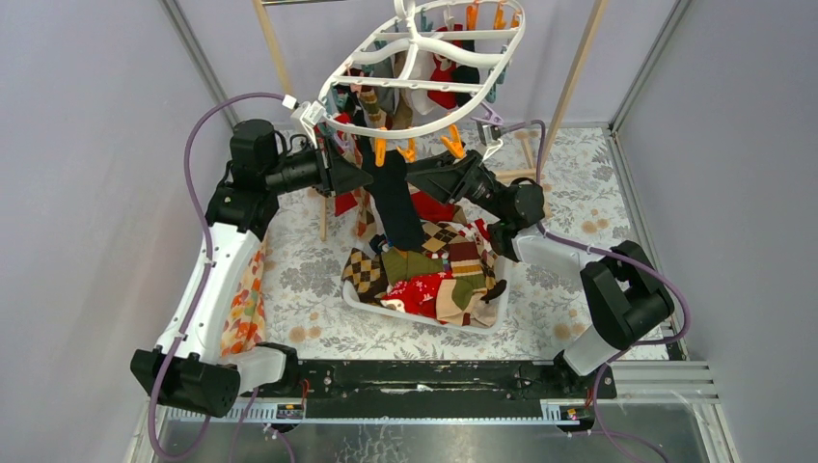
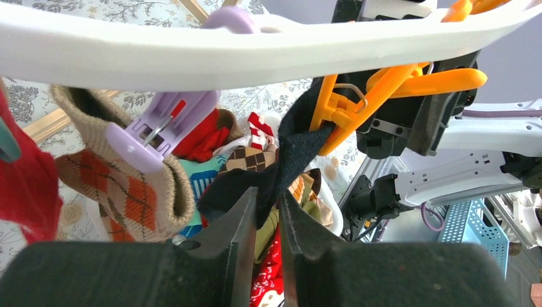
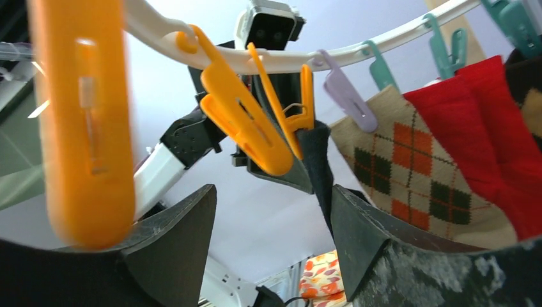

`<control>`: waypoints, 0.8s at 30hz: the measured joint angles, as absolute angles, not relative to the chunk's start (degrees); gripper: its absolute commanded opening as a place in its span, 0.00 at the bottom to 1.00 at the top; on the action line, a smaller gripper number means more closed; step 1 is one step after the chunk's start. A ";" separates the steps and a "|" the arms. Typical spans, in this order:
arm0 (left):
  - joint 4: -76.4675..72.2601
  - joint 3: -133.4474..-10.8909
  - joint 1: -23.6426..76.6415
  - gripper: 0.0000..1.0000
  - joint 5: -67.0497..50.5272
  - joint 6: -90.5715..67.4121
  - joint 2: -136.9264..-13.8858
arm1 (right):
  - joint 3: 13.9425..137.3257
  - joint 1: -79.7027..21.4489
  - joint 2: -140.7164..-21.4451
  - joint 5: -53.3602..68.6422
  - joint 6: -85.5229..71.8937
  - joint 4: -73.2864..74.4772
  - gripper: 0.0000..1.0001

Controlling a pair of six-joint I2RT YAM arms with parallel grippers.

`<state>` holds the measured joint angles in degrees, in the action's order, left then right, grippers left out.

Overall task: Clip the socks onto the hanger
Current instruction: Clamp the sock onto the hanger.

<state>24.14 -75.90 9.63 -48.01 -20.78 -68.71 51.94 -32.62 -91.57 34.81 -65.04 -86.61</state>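
1. The surface (image 1: 309, 275) was covered with a pale cloth printed with grey leaves and flowers. Plain grey walls (image 1: 87, 145) closed it in on the left, right and far sides.
2. A wooden pole frame (image 1: 580, 68) rose from the far edge. The white hanger (image 1: 415, 128) hung tilted above the far half of the surface.
3. A white basket (image 1: 359, 292) sat in the middle of the surface, a little toward the near edge. It was heaped with mixed socks (image 1: 439, 280) in argyle, olive and red.
4. An orange floral cloth (image 1: 246, 309) lay along the left edge, partly under the left arm.
5. A dark navy sock (image 1: 394, 198) hung from the hanger's near rim, with its lower end reaching the heap in the basket. Its top sat in the mouth of an orange clip (image 2: 339, 112).
6. The left gripper (image 2: 268, 192) was clenched on that sock just below the clip, with the fabric pinched between its fingers.
7. The right gripper (image 3: 273, 192) was released and grasped nothing. Its fingers stood wide apart just beside the sock and the orange clip.
8. Next along the rim, a lilac clip (image 2: 160, 125) held a brown argyle sock (image 2: 121, 185), and a red sock (image 2: 25, 185) hung beside it.
9. Teal clips (image 3: 447, 48) dangled further along the same rim.
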 measured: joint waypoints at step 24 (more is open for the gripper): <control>30.09 -81.34 9.63 0.09 -39.64 -14.13 -67.70 | 52.86 -32.12 -89.60 35.14 -57.14 -78.83 0.69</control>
